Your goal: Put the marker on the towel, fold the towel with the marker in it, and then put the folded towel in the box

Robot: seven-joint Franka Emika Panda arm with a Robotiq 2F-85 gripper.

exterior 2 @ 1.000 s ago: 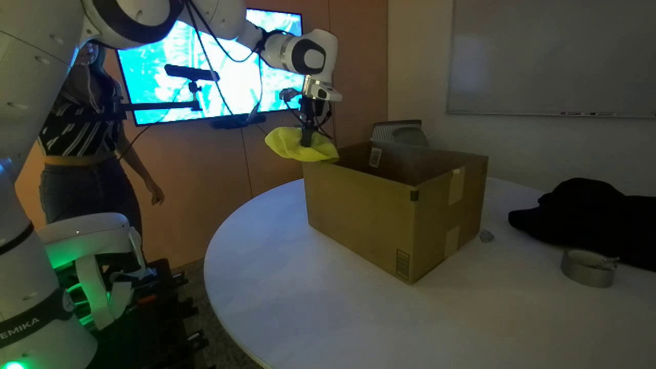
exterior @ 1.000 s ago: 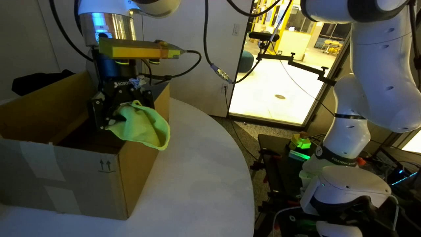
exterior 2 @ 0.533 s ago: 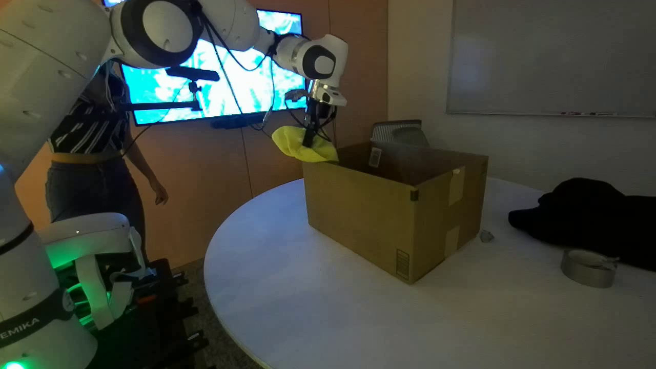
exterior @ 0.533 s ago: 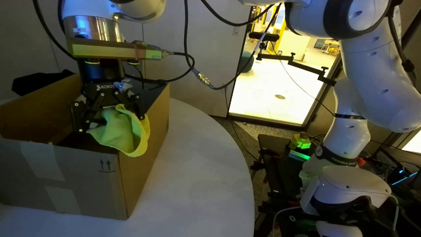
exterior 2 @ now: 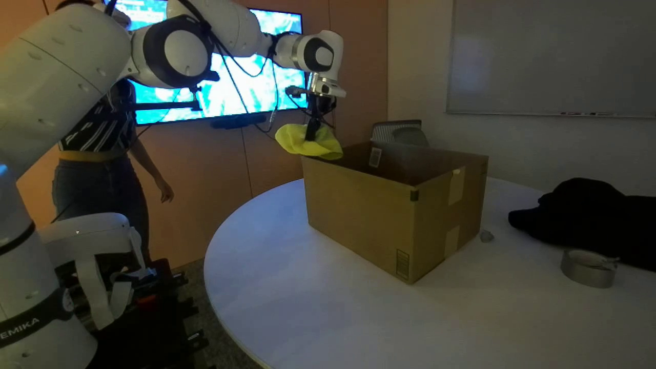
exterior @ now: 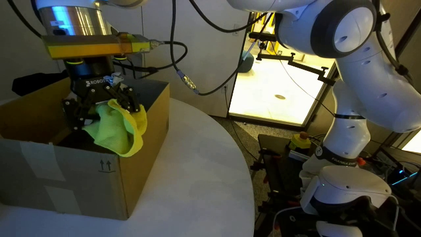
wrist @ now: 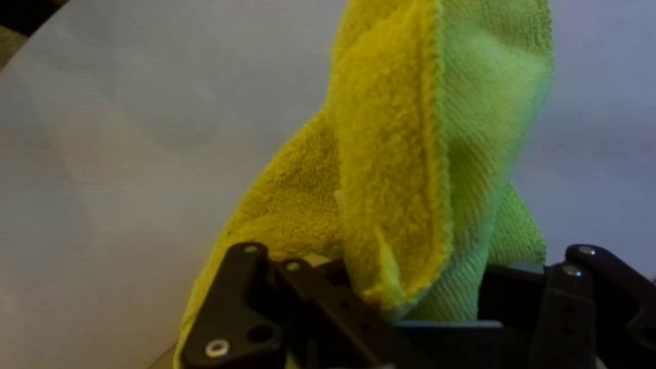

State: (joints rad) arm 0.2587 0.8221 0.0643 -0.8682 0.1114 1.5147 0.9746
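Tool (exterior: 107, 119) gripping bunched yellow-green towel (exterior: 112, 133) at rim of cardboard box (exterior 2: 359, 218), not yet lowered inside; marker not visible; towel likely light, soft, floppy, best pinched through thick gathered folds

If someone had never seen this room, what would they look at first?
Probably the bright yellow-green towel, bunched in the gripper by a corner of the big cardboard box. Next, perhaps the glowing screen on the wall behind the arm in an exterior view.

1 towel (exterior: 113, 133), 1 box (exterior 2: 361, 218), 1 end effector (exterior: 106, 118)
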